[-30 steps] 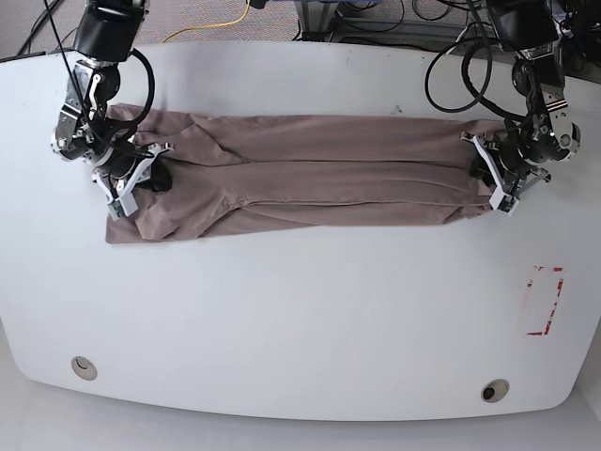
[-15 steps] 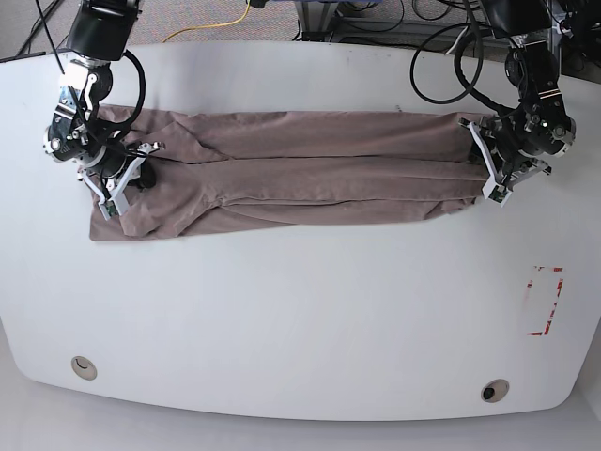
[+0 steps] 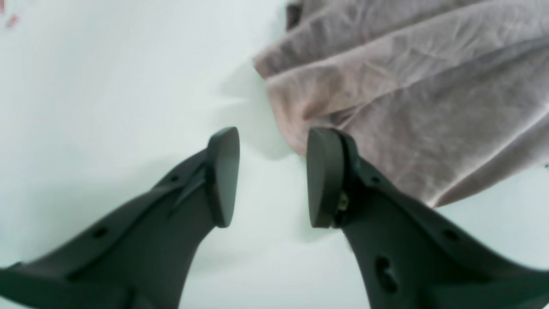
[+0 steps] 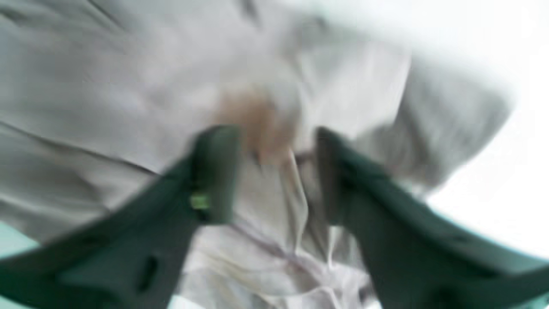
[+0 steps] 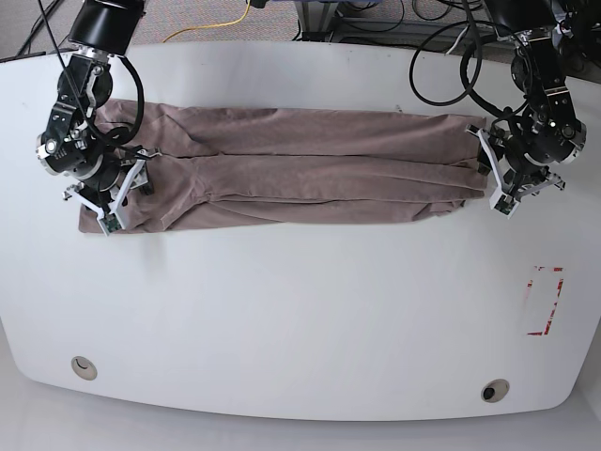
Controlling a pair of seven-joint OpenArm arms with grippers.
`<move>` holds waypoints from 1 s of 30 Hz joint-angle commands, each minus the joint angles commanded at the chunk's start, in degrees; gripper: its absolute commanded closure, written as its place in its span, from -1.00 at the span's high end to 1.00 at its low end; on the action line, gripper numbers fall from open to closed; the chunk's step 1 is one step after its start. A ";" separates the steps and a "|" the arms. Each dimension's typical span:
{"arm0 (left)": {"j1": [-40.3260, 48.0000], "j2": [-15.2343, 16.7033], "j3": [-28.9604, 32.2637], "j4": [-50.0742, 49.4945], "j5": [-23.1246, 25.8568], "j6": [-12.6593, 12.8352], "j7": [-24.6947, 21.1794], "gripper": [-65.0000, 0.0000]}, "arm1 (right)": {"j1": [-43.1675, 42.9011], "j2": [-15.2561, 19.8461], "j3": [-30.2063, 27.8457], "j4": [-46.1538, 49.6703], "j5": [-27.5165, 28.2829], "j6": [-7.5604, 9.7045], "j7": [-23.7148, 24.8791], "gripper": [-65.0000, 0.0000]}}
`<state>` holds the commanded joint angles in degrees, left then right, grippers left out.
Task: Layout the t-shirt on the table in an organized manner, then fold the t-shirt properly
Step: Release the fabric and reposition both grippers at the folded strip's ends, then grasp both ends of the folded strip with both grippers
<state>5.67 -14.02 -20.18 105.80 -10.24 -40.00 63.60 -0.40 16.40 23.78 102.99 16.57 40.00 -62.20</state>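
Observation:
The mauve t-shirt [image 5: 300, 174] lies stretched into a long, wrinkled band across the far half of the white table [image 5: 300, 310]. My left gripper [image 5: 491, 178] is at its right end. In the left wrist view it [image 3: 274, 176] stands open over bare table [image 3: 107, 86], and the t-shirt's [image 3: 407, 94] edge lies just beyond one fingertip [image 3: 324, 176]. My right gripper [image 5: 117, 193] is over the shirt's left end. The right wrist view is blurred; there the gripper [image 4: 274, 176] has its fingers apart above bunched fabric [image 4: 128, 86].
A red rectangular mark [image 5: 545, 301] sits near the table's right edge. Two small round holes [image 5: 84, 367] [image 5: 494, 391] lie close to the front edge. Cables, one yellow [image 5: 211, 26], run behind the table's far edge.
The shirt's left end has slid left and the band lies flatter. The right gripper moved left and down. The left gripper shifted slightly right at the shirt's right end.

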 joint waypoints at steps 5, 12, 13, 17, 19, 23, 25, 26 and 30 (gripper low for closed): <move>-1.41 0.00 0.09 0.00 0.00 0.00 0.09 -0.25 | 2.55 -1.32 0.00 -1.41 -0.09 0.00 -0.09 0.05; -1.67 0.00 0.26 0.00 0.00 0.00 0.00 -0.25 | 5.54 -1.41 -0.35 -10.02 0.09 0.00 0.18 0.05; -1.67 0.00 0.26 0.00 0.00 0.00 0.00 -0.25 | 5.71 -1.41 -0.35 -11.16 0.26 0.00 0.26 0.05; -1.67 -0.09 0.26 0.00 0.00 0.00 0.00 -0.25 | 7.12 -2.37 -0.44 -15.56 0.00 0.00 2.90 -0.12; -1.67 -0.09 0.18 0.00 0.00 0.00 0.00 -0.25 | 7.30 -2.64 -0.53 -17.23 -0.09 0.00 3.96 -0.32; -1.67 -0.09 0.09 0.00 0.00 0.00 -0.09 -0.25 | 8.88 -2.99 -1.14 -19.25 0.00 0.00 4.40 -0.56; -1.67 -0.09 0.09 0.00 0.00 0.00 -0.09 -0.25 | 9.49 -2.99 -3.69 -19.96 0.18 0.00 4.40 -0.56; -1.67 -0.09 0.09 0.00 0.00 0.00 -0.09 -0.25 | 9.76 -2.99 -4.66 -20.04 0.18 0.00 4.40 -0.56; -1.67 -0.09 0.09 0.00 0.00 0.00 -0.09 -0.25 | 10.55 -3.43 -5.71 -20.04 0.26 0.00 4.40 -0.56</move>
<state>4.00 -14.11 -20.09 105.80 -10.24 -40.00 63.52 10.15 12.97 18.07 82.95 16.84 40.00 -57.80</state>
